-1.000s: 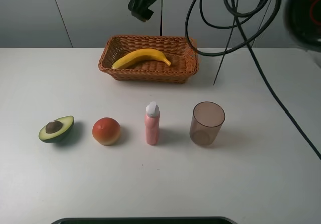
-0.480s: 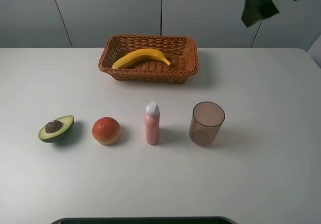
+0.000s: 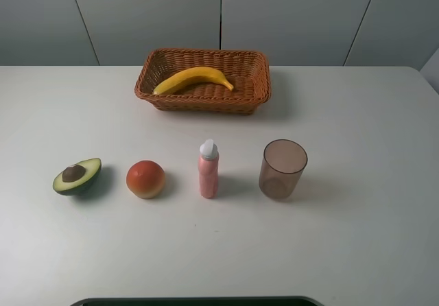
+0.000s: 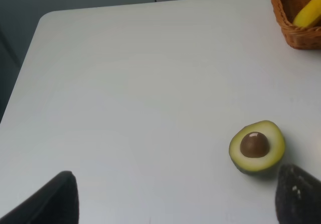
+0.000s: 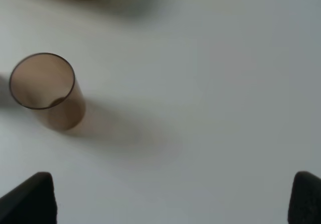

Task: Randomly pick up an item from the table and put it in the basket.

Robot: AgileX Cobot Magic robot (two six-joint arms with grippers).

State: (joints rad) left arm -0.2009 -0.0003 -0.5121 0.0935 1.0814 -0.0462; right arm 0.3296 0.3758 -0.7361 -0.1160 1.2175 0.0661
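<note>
Fingers spread wide on both grippers, holding nothing; banana (image 3: 193,79) lying inside basket (image 3: 254,90).

L to R: left gripper (image 4: 175,204) hanging w/ jaws apart over bare table (image 3: 357,237) beside halved avocado (image 3: 77,175), then orange-red round fruit (image 3: 145,178), pink bottle (image 3: 208,169) standing upright, brown translucent cup (image 3: 282,168), right gripper (image 5: 173,199) gaping open near cup. Neither arm showing in high view. Banana resting lengthwise across basket at far side, so task looking done. Judging: banana light, stiff, glossy skin prob slippery; grip across mid-section, not tapered ends.
</note>
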